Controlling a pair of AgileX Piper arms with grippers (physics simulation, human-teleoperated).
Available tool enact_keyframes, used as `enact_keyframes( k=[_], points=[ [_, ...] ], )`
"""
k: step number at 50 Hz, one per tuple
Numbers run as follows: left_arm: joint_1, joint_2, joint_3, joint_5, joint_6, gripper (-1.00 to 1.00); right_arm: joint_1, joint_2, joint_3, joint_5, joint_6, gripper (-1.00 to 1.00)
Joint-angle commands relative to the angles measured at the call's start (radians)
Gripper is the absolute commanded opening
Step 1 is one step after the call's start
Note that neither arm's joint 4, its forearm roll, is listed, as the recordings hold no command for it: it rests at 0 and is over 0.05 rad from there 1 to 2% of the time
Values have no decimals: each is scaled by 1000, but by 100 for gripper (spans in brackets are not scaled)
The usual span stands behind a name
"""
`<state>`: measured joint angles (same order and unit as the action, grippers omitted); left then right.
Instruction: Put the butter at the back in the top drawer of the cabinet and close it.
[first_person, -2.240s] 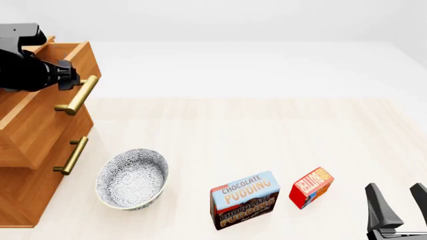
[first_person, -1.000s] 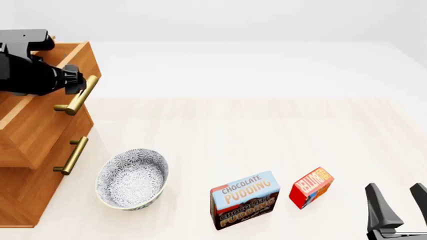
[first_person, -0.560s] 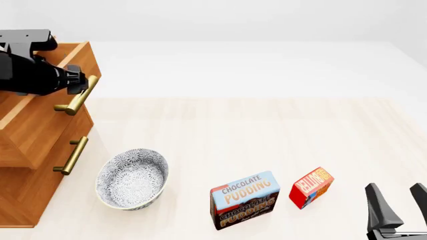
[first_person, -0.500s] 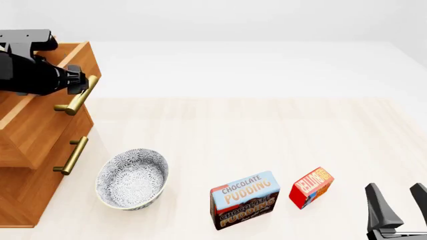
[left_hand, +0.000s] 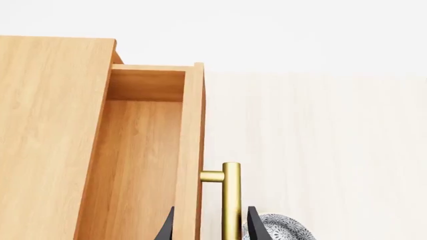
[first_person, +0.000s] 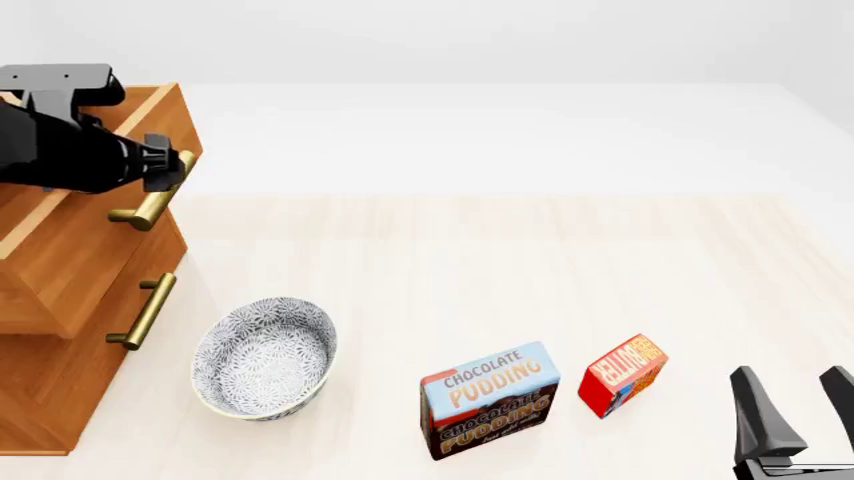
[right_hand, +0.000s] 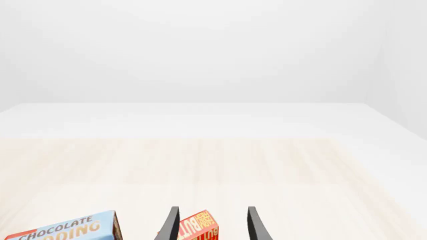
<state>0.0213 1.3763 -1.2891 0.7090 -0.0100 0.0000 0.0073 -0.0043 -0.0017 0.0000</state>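
- While the right gripper (first_person: 801, 405) waits nearest with fingers spread, one butter (first_person: 622, 374) stands just ahead.
- One pudding box (first_person: 489, 398), one bowl (first_person: 263, 358).
- Left gripper (first_person: 171, 168) straddles the open top drawer (first_person: 94, 215) handle (first_person: 154, 191), fingers apart; two handles visible on one cabinet (first_person: 47, 380).

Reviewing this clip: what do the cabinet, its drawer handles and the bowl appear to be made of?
The cabinet looks like light brown wood, matte, with visible grain lines. The top drawer's handle appears to be brass-like metal, going by its golden satin sheen. The bowl seems to be glazed ceramic, white with a fine blue-grey pattern inside, though a render leaves that open.
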Motion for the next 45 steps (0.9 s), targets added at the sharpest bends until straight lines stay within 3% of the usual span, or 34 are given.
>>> enact_keyframes(
  k=[1, 45],
  points=[
    [-10, 5, 9, -4, 1, 100, 0, 0, 0, 0, 0, 100],
    [-81, -4, 14, 1, -41, 100, 0, 0, 0, 0, 0, 100]
  ],
)
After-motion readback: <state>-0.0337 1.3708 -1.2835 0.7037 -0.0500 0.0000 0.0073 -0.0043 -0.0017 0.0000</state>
